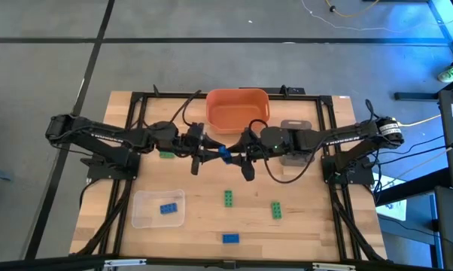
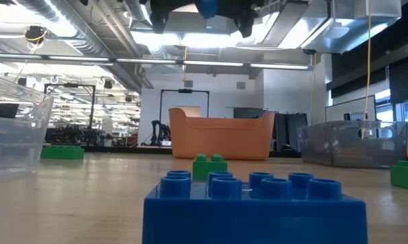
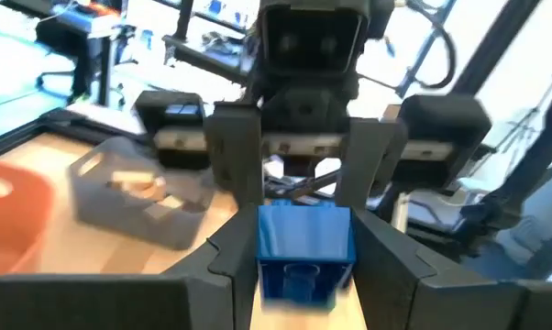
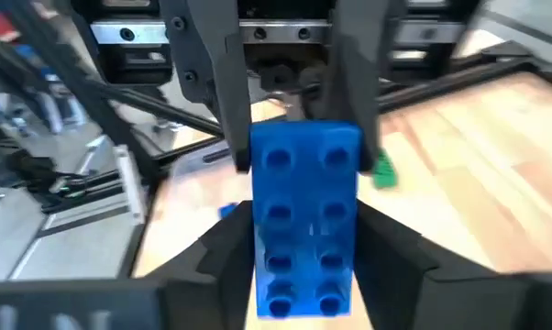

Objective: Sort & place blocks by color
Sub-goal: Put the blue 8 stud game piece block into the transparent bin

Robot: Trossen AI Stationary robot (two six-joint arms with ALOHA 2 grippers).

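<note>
Both arms meet over the middle of the tabletop (image 1: pixel 211 226), just in front of the orange bowl (image 1: pixel 238 108) that sits at the far edge. Between them hangs a blue block (image 1: pixel 223 153), lifted clear of the wood. The left claw (image 1: pixel 211 152) pinches one end of it, its fingers (image 3: pixel 391 257) pressed against the block's sides, and the right claw (image 1: pixel 238 153) is letting go of the other end, with the studded face of the brick showing between its own fingers (image 4: pixel 395 247). From table height the pair shows only as dark shapes at the top, with the blue block between them.

The other blocks lie well apart from one another. A blue block in the tray (image 1: pixel 168 208) rests inside the clear tray (image 1: pixel 145 218) toward the near left corner. Another blue block on the near edge (image 1: pixel 230 239) lies at the middle of the near edge, right in front of the low camera. A green block (image 1: pixel 230 198) lies near the centre, a second green block (image 1: pixel 275 210) to its right, and a third green block (image 1: pixel 167 155) under the left arm toward the left side. A grey tray (image 1: pixel 294 157), holding tan pieces (image 3: pixel 138 186), stands right of the orange bowl, partly under the right arm.
</note>
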